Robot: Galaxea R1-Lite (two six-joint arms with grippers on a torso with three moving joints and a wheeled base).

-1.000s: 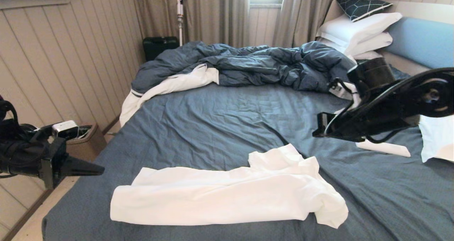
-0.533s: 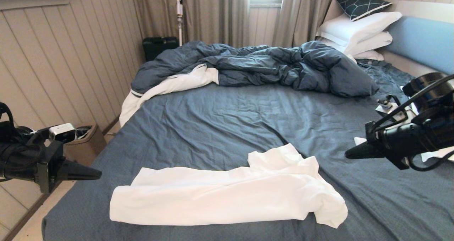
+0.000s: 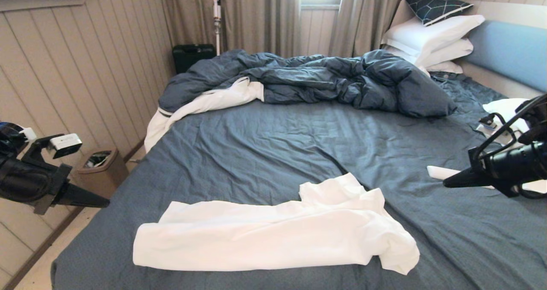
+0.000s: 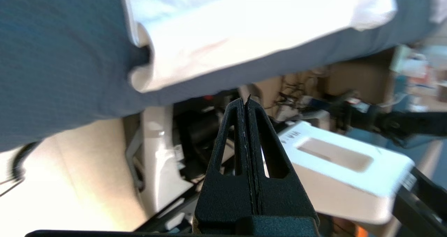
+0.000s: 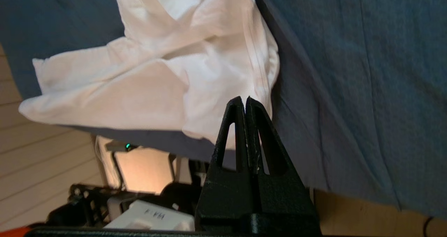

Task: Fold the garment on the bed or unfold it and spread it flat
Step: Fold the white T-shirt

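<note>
Head view: rumpled white garment (image 3: 273, 234) on textured bed (image 3: 273, 145)

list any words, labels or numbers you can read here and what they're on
None can be read for certain.
White camera module by the left end effector: short grey lettering, too blurred to read.
White camera module by the right end effector: a few dark letters, seen upside down, not legible.
T-shirt on the bed: no print showing.
</note>
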